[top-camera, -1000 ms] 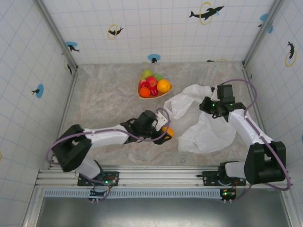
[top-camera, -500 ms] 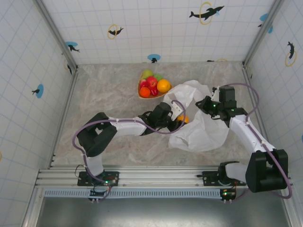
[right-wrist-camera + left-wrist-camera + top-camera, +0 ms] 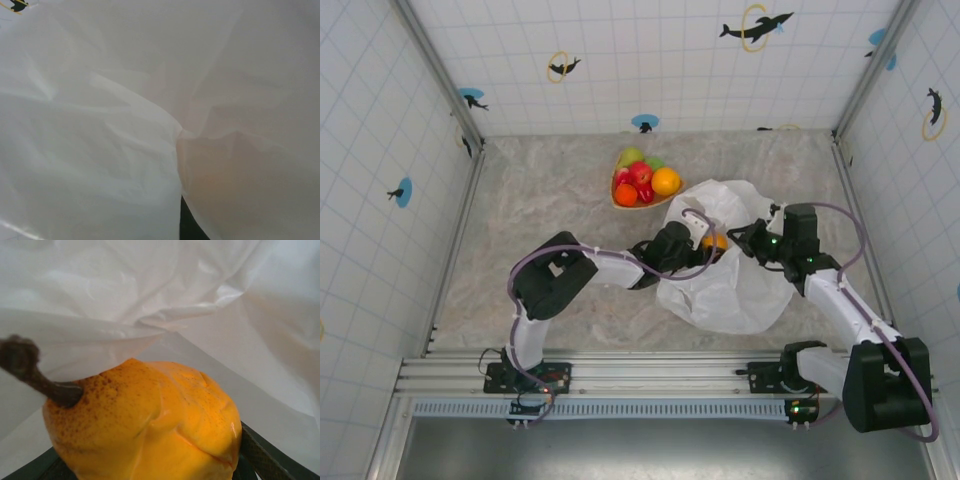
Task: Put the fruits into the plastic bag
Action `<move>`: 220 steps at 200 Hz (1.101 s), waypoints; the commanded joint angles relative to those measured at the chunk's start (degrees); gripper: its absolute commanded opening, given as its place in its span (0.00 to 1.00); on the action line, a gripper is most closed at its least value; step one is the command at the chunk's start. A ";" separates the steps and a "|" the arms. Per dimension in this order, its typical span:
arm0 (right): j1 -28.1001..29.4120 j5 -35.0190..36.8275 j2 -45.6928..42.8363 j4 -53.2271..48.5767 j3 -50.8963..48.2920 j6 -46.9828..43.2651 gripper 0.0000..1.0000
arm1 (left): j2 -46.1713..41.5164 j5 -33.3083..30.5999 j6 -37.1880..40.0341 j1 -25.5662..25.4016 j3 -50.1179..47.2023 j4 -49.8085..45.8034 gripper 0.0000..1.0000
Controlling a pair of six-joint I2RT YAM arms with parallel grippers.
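Pinching a yellow-orange fruit with our left gripper at the plastic bag mouth, we cannot judge the right gripper.

1. This is a robot lab test cell. The left arm and right arm are bolted side by side to a metal rail at the table's near edge.
2. Bare circuit boards with green lights sit by the arm bases, and purple cables loop openly along the arms.
3. Aluminium posts frame the cell and hold white grid-printed walls on three sides.
4. Dolphin stickers with rings and blue discs are scattered over the walls.
5. The table is covered in marble print and carries props: a heart-shaped plate of fruit and a bag.
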 commanded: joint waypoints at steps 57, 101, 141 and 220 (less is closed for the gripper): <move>-2.24 -2.28 0.21 3.57 -0.90 -0.61 0.02 | -4.00 -3.44 3.85 -0.46 -0.54 -1.86 0.80; -3.43 -1.59 0.87 -0.72 0.53 -5.73 0.02 | -8.36 -2.43 5.39 -0.46 -2.32 -5.93 0.82; -4.18 0.48 3.46 -9.86 4.64 -17.15 0.02 | -17.40 -1.24 7.41 0.22 -9.16 -12.21 0.81; -4.27 1.05 6.67 -12.51 7.17 -21.23 0.01 | -30.32 3.56 3.37 7.24 -19.10 -22.23 0.79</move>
